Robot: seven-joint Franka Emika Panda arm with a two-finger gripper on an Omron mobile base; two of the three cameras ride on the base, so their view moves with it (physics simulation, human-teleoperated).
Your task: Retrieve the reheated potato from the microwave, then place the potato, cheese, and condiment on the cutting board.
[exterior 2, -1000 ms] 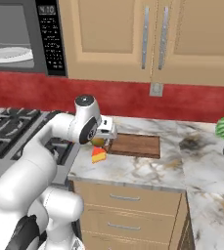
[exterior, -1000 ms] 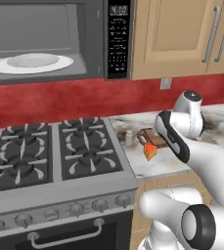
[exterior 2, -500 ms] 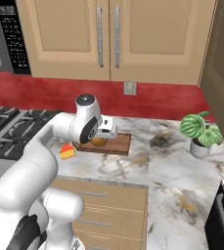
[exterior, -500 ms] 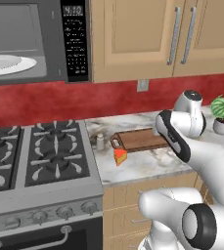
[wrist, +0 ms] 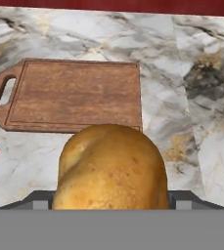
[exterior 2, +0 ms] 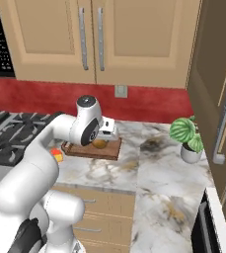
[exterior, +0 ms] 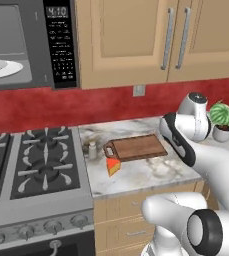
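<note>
Potato [wrist: 111, 168] out of microwave [exterior: 28, 45], held in wide-set gripper [wrist: 111, 197] above cutting board [wrist: 74, 95]; cheese [exterior: 113, 165] and condiment [exterior: 92, 149] off the board's handle end, unplaced.

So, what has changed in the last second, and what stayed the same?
The base drove to the right along the counter: the microwave and stove slid toward the left edge, and a potted plant came into view. The gripper still holds the potato, now above the counter near the cutting board. The cheese and the condiment stayed in place.
</note>
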